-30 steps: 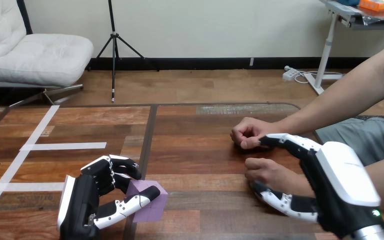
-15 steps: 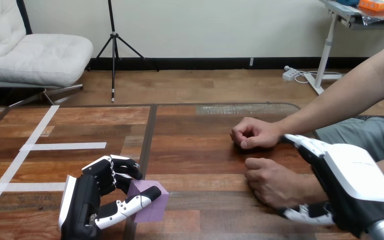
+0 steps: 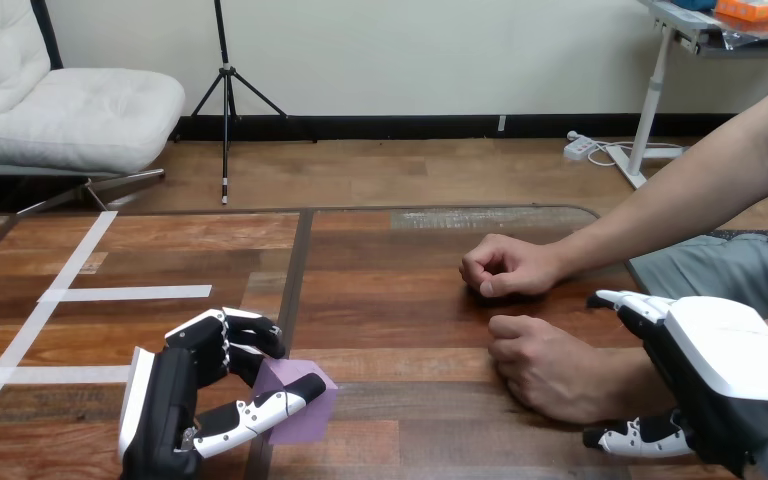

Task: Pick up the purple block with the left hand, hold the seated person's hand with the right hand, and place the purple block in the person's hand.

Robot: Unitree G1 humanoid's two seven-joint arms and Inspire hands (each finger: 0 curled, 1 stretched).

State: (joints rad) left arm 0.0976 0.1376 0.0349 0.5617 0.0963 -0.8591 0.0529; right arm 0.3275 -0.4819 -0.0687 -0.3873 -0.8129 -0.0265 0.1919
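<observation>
Left hand (image 3: 165, 405) curled round purple block (image 3: 305, 422), thumb across its front

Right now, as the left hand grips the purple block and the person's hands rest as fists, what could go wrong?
1. The person's nearer hand and farther hand are both closed fists, so the purple block may find no open palm.
2. The right hand is open with fingers and thumb on either side of the nearer wrist; closing there might pinch.
3. The left hand grips the block near one corner; it may slip.
</observation>
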